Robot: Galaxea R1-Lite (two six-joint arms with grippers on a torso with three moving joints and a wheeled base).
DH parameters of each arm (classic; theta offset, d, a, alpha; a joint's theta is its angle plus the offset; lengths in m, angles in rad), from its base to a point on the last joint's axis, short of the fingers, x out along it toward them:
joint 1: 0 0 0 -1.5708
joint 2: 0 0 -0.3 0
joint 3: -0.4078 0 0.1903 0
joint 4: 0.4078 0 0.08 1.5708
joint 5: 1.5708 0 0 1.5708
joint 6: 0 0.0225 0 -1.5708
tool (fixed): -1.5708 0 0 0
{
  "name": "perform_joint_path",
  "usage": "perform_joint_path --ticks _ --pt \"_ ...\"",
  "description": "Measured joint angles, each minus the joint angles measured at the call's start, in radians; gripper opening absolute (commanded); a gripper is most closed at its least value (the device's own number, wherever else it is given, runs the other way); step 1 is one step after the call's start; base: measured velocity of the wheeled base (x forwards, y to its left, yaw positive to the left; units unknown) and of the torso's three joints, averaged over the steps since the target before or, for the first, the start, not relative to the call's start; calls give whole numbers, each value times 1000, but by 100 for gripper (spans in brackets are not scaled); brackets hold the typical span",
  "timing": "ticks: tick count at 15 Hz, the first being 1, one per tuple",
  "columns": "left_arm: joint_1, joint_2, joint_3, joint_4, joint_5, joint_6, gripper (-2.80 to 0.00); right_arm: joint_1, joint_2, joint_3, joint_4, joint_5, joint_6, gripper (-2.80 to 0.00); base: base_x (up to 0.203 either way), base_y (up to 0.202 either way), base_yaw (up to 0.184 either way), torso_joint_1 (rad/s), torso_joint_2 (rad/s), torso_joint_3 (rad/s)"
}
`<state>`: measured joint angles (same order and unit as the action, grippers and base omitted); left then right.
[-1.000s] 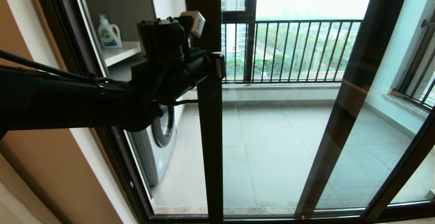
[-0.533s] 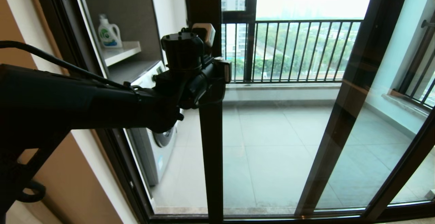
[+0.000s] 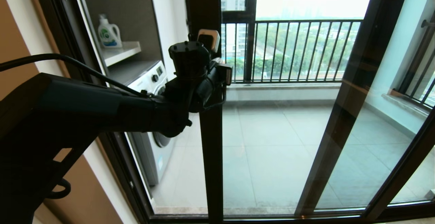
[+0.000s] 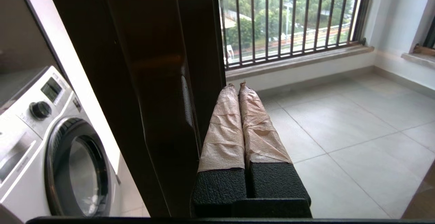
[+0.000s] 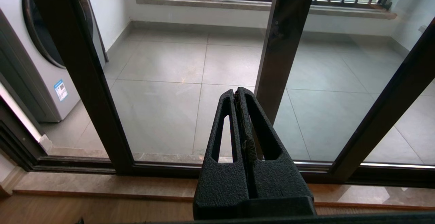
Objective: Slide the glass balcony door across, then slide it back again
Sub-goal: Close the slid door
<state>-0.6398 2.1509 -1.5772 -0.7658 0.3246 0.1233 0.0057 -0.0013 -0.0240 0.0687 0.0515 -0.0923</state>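
- The glass balcony door [image 3: 272, 142] is a tall clear pane in a dark, smooth metal frame. Its leading upright runs vertically, and it stands partway across the opening.
- That upright lies directly beside the left hand [image 4: 239, 86], apparently touching one side of it. Any push must therefore go sideways, across the upright's long axis.
- The left hand's fingers [image 4: 222, 128] are pressed together, holding nothing, their tips wrapped in wrinkled tan tape over black textured pads.
- The left arm is the nearer, raised to mid-height on the upright.
- The right hand [image 5: 243, 95] hangs low before the glass, closed and empty, apart from the frame.
- Beyond the left hand stands a white washing machine [image 4: 44, 132].
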Motion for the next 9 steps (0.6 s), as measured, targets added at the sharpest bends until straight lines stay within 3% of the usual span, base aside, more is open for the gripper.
perform_joint_path --ticks 9 --pt "24 -7 61 -50 17 11 -280 0 0 0 0 0 0 -280 0 0 0 0 0 0"
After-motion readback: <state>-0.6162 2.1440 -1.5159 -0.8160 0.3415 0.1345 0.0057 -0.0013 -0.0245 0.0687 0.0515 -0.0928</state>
